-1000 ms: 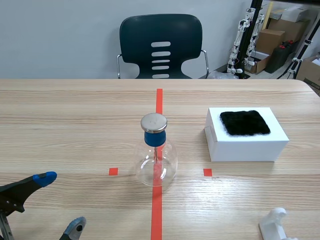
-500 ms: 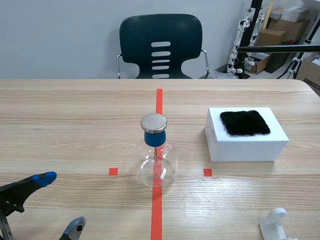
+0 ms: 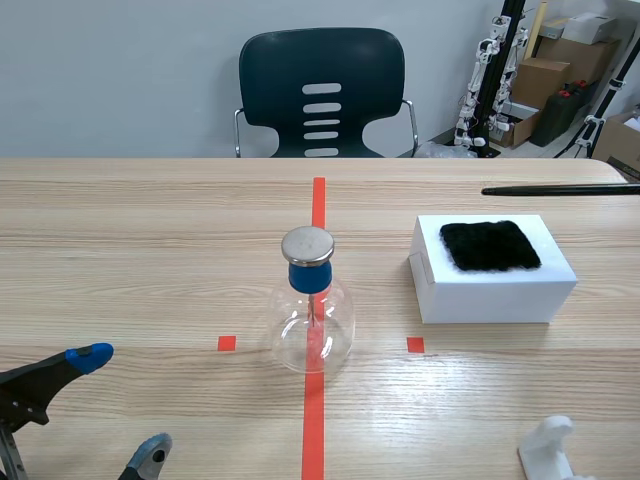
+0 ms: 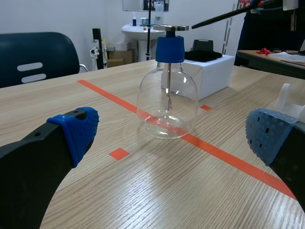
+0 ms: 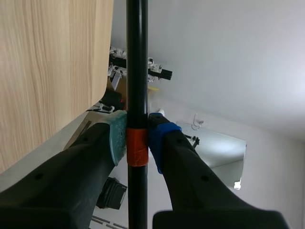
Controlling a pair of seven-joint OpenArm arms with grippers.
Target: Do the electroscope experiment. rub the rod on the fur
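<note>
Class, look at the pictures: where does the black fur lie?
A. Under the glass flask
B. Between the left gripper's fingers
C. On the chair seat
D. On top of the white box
D: the fur lies flat on the top face of the white box.

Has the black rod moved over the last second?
Yes. The black rod has come into the scene view and dropped toward the white box bearing the fur.

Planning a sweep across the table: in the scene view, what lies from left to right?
The left claw, then the electroscope flask, then the white box topped with black fur.
</note>
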